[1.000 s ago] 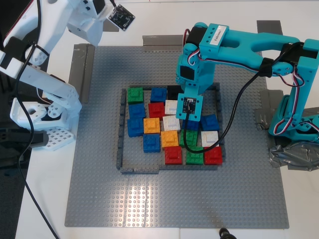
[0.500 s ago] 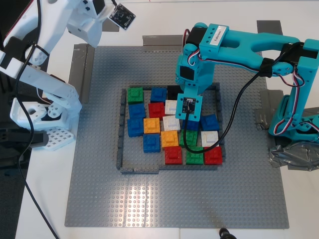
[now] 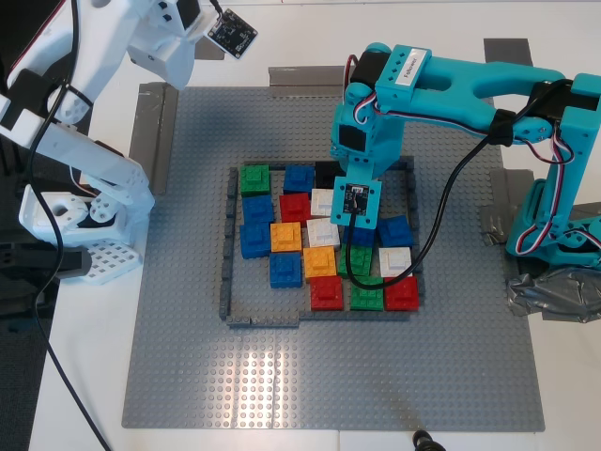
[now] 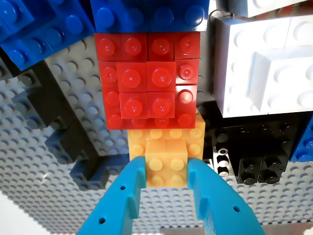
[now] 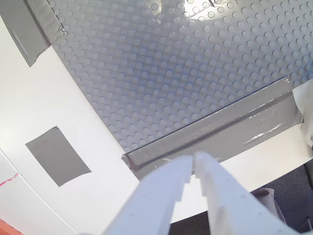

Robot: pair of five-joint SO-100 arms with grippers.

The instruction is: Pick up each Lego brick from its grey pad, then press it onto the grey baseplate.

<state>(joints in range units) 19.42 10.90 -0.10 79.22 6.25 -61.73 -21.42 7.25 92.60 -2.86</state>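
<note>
Nothing moving since before. First hand (image 4: pixel 166 188) still squeezing orange brick (image 4: pixel 167 164) just beside red brick (image 4: pixel 147 81), pressing onto grey baseplate (image 3: pixel 188 329). Second hand (image 5: pixel 193 169) staying clenched, empty.

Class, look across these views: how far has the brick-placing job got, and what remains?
Done: many coloured bricks sit inside the dark frame on the grey baseplate. In hand: my first gripper clasps an orange brick next to a red brick. My second gripper is shut and empty. Left: letting go; whether any bricks wait on pads cannot be seen.
</note>
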